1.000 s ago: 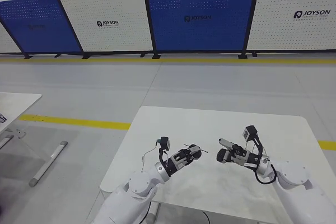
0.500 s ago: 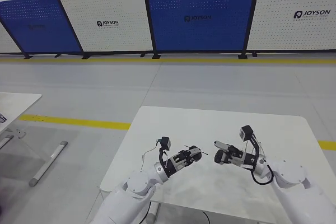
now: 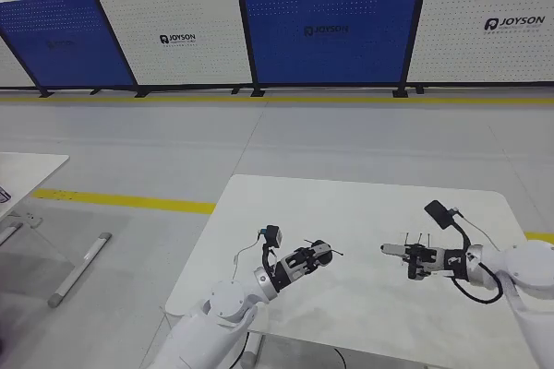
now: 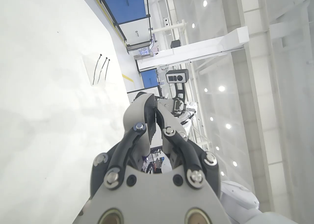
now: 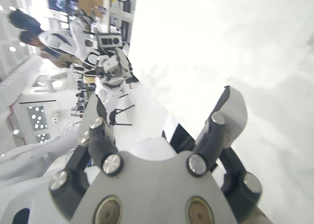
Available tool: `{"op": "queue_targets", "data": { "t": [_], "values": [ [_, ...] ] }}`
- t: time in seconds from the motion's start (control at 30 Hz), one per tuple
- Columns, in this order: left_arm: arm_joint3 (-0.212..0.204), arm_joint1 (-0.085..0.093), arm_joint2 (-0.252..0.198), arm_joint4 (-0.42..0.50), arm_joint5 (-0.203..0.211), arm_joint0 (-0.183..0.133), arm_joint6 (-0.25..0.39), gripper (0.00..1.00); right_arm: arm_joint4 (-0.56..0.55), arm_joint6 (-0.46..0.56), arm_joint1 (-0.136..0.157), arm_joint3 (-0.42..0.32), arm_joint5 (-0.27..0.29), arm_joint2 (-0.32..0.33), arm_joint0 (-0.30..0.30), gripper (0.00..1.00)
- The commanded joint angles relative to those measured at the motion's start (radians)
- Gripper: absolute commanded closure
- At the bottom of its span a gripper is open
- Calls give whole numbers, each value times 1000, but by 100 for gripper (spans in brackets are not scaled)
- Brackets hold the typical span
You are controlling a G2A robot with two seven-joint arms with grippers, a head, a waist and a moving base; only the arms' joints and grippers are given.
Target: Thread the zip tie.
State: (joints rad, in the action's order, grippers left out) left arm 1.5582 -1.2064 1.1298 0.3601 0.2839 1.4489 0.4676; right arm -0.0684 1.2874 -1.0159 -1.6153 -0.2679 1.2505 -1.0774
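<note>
**Top view.** The left gripper is positioned over the near half of the white table. Its fingers are pressed together on the zip tie, a thin black strand that projects from the tips toward the right gripper. The two grippers face each other and are apart, with bare table surface between them.

**Left wrist view.** The left gripper has its pads closed against each other. The strand between the pads cannot be made out here. Three spare ties lie side by side on the table, well in from its edges.

**Right wrist view.** The right gripper is above the table surface with its fingers spread wide.
</note>
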Motion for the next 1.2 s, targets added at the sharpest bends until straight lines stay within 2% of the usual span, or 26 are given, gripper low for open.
{"op": "queue_targets", "data": {
  "t": [0.0, 0.23, 0.33, 0.43, 0.53, 0.6, 0.7, 0.8, 0.87, 1.17],
  "values": [
    [0, 0, 0, 0, 0, 0, 0, 100, 3, -51, -1, 1, 5, 0, -1, 0],
    [0, 0, 0, 0, 0, 0, 0, 100, 3, -51, -1, 1, 5, 0, -1, 0],
    [0, 0, 0, 0, 0, 0, 0, 100, -16, -61, 3, 6, 31, 0, -4, 0],
    [0, 0, 0, 0, 0, 0, 0, 100, -65, -13, 17, 23, 38, 40, 22, 0],
    [0, 0, 0, 0, 0, 0, 0, 100, -130, 96, 35, 31, 56, 73, 66, 0],
    [0, 0, 0, 0, 0, 0, 0, 100, -154, 103, 50, 47, 106, 36, 93, 0],
    [0, 0, 0, 0, 0, 0, 0, 100, -192, 103, 90, 118, 192, -91, 186, 0],
    [0, 0, 0, 0, 0, 0, 0, 100, -156, 103, 123, 205, 225, -231, 321, 0],
    [0, 0, 0, 0, 0, 0, 0, 100, -107, 103, 133, 269, 209, -304, 413, 0],
    [0, 0, 0, 0, 0, 0, 0, 100, -99, 103, 133, 277, 203, -314, 424, 0]
  ]
}}
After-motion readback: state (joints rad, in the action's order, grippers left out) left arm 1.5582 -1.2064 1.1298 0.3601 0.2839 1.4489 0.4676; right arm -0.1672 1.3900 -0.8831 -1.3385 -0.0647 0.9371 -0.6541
